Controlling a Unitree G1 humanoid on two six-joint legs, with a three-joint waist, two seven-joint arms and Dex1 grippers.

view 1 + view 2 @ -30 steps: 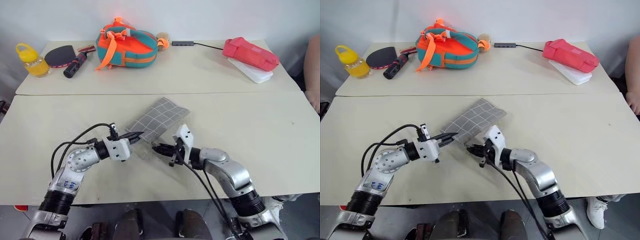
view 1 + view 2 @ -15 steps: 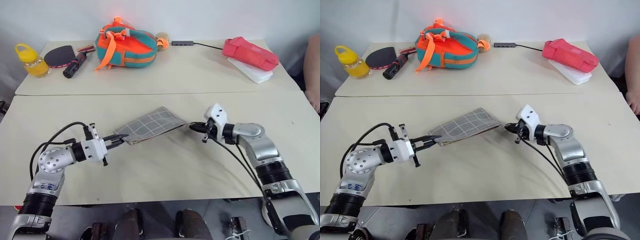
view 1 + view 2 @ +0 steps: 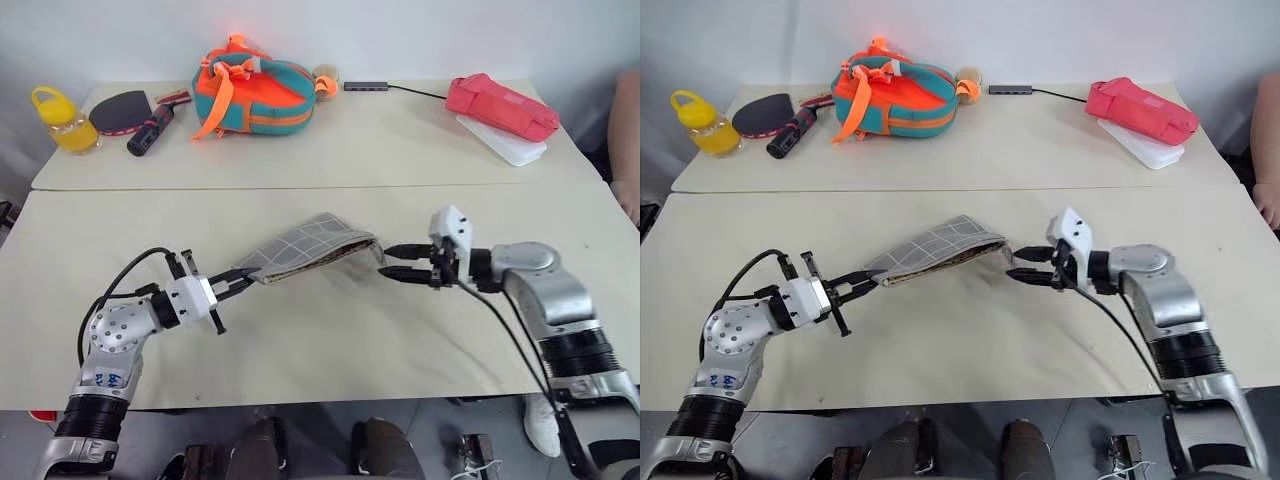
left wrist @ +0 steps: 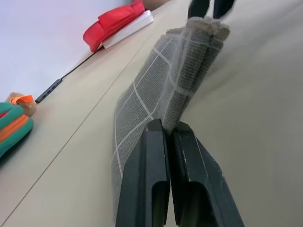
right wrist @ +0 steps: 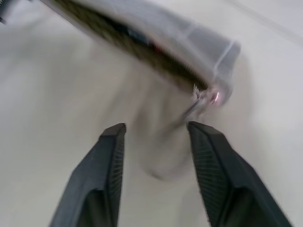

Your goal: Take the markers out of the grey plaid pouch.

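Left gripper [image 3: 238,283] pinches one end of the grey plaid pouch [image 3: 310,247], holding it lifted above the front table [image 3: 330,340]. Right gripper [image 3: 390,262] has its fingers spread, empty, just beside the pouch's other end.

Woven grey cloth with thin white grid lines on the grey plaid pouch [image 3: 308,247], coarse and matt, tan lining at the open edge, small shiny metal pull at the end. Pinched at one corner by matt black plastic fingers [image 4: 156,179] of the left gripper [image 3: 237,283]. Beneath the pouch, smooth matt beige table [image 3: 330,340]. Far behind the pouch, glossy orange-teal fabric bag [image 3: 255,92] and red pouch [image 3: 500,106] with soft sheen.
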